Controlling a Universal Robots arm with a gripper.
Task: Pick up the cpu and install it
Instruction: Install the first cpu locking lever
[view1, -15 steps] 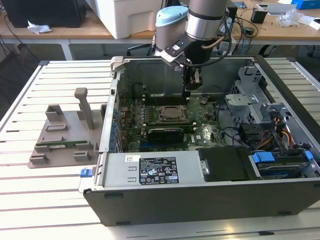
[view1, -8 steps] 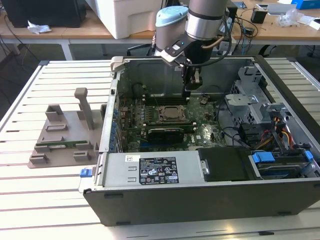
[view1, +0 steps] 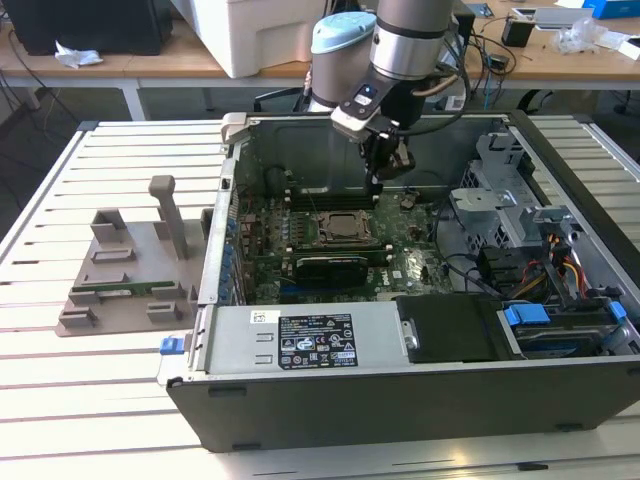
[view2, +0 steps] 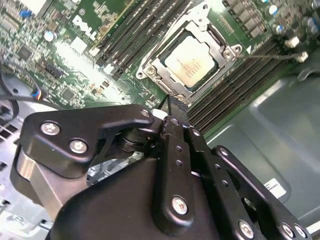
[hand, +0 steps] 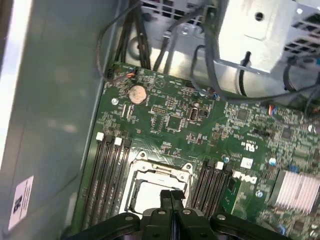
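**Exterior view.** The arm reaches down into the open computer case (view1: 420, 400), which lies on a slatted table (view1: 100, 400). The gripper (view1: 377, 186) hangs over the motherboard (view1: 405, 270), close to the far edge of the socket (view1: 312, 226). The cpu (view1: 345, 228) appears as a dark greyish-brown square inside that socket. Outside the case, toward the exterior view's left, a grey fixture tray (view1: 130, 250) carries a green memory stick (view1: 120, 292).

**Second wrist view.** The gripper (view2: 172, 102) has its fingers drawn together into one narrow tip with nothing clamped between them. The cpu (view2: 192, 57) lies flat, silvery top up, within the metal socket frame (view2: 150, 70). The tip stands just beside the frame's corner and apart from the chip. Whether it touches the frame cannot be determined. Memory slots (view2: 145, 30) run along both sides of the socket.

**First wrist view.** The fingertips of the gripper (hand: 171, 195) meet along a thin seam. The cpu (hand: 147, 192) rests in the socket directly beside them. Farther along the board are a coin cell (hand: 137, 93) and a finned heatsink (hand: 295, 187).
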